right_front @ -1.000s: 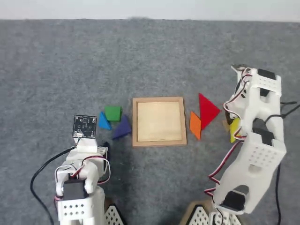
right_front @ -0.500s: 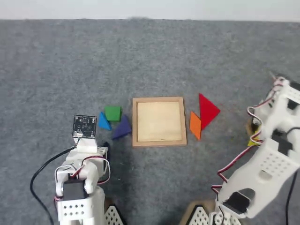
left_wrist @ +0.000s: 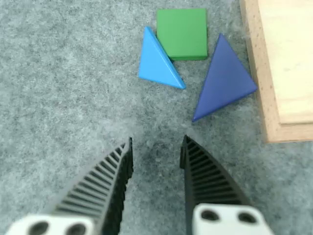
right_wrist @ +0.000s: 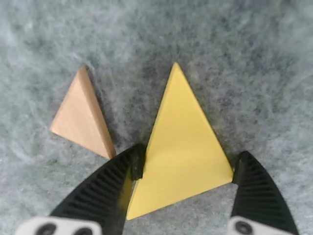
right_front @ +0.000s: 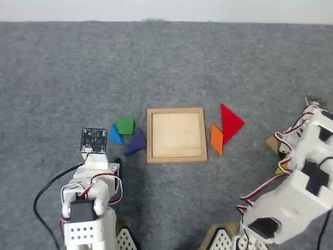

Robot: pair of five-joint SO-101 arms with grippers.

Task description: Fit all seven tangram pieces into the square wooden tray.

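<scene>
- The square wooden tray [right_front: 176, 134] lies in the middle of the grey bench [right_front: 166, 62]. None of the 7 pieces is in it yet.
- At the tray's 9 o'clock, 3 pieces sit close together: a green square [right_front: 125, 125], a light blue triangle [right_front: 115, 135] and a dark blue triangle [right_front: 136, 141]. The dark blue one is just beside the tray's rim.
- At the tray's 3 o'clock, an orange piece [right_front: 217, 138] touches a red triangle [right_front: 230, 123].
- Farther out, between 3 and 4 o'clock, a plain wood triangle [right_wrist: 83, 117] lies just beside a yellow triangle [right_wrist: 181, 147]. Both are well apart from the tray.
- The right gripper [right_wrist: 190, 156] is spread wide and low, with 1 finger on each side of the yellow triangle. One finger sits in the gap next to the wood triangle. I think it is set this way to squeeze the yellow piece and pick it up first.
- The left gripper [left_wrist: 156, 142] is spread and holds nothing. It hangs over bare bench at the tray's 8 o'clock, pointing at the 3 pieces on its side. It looks like it is waiting for its turn.
- The yellow piece is flat with slanted sides, so it could slip out when squeezed, and the wood triangle could get bumped.
</scene>
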